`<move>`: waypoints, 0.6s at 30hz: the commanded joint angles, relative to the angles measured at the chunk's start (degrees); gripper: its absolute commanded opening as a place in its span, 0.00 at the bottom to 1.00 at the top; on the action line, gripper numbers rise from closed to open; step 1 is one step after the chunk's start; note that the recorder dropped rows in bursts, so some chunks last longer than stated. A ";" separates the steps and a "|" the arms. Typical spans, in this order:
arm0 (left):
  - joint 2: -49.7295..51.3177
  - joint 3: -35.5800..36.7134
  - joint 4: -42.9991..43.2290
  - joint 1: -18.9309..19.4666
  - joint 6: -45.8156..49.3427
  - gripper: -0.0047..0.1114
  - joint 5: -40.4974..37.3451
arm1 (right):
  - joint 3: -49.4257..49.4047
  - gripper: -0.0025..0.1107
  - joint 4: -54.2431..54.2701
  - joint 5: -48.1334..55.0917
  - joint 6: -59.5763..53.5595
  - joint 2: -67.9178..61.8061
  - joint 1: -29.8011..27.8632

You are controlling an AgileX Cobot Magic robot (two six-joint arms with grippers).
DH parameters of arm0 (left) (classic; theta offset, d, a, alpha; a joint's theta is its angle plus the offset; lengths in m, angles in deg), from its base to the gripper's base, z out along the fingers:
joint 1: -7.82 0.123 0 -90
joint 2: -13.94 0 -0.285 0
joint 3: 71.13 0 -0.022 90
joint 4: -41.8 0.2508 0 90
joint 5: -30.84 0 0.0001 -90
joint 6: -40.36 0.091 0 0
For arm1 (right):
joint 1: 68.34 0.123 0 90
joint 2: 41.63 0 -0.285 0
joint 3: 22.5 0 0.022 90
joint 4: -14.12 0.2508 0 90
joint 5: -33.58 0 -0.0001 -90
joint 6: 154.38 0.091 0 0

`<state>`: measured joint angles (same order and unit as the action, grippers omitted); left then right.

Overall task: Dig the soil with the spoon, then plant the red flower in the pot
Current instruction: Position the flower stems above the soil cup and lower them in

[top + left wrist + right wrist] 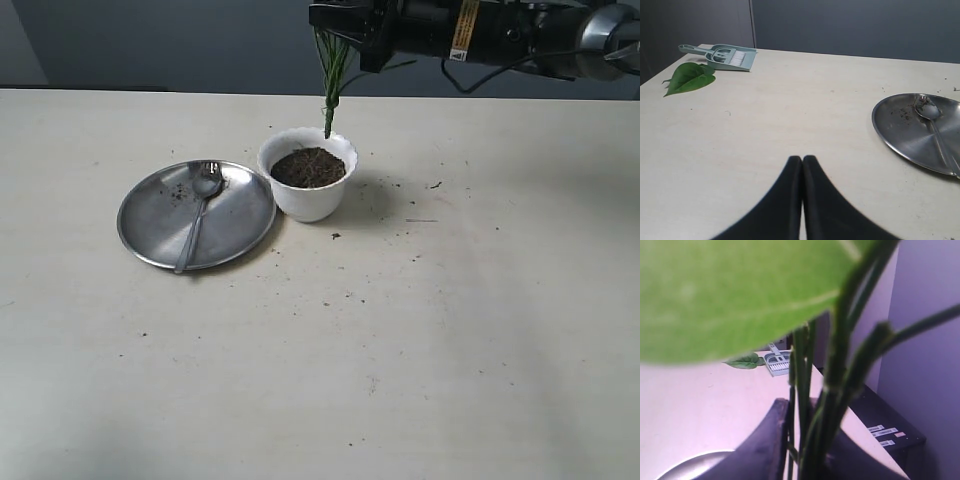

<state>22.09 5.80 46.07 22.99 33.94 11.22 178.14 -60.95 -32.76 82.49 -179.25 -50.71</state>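
Broad leaf (740, 295) across stems (801, 390), dustpan (779, 362) beyond

The high exterior view and low left wrist view share a round steel plate (238, 215) (895, 127); the right seems pressed against thin green stems (832, 405).

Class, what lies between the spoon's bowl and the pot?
Only bare plate, up to its rim, between spoon and pot; the exterior view shows it.

Spoon (195, 222) lies on the plate (150, 215), just left of the pot (305, 202) holding soil (309, 167).
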 commanded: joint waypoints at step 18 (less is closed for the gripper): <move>-0.36 0.29 -0.62 -0.42 -0.02 0.04 0.39 | 3.02 0.02 -4.14 6.90 -2.19 -1.27 3.96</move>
<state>22.09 5.80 46.07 22.99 33.94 11.22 179.43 -64.51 -25.80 80.05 -180.28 -46.75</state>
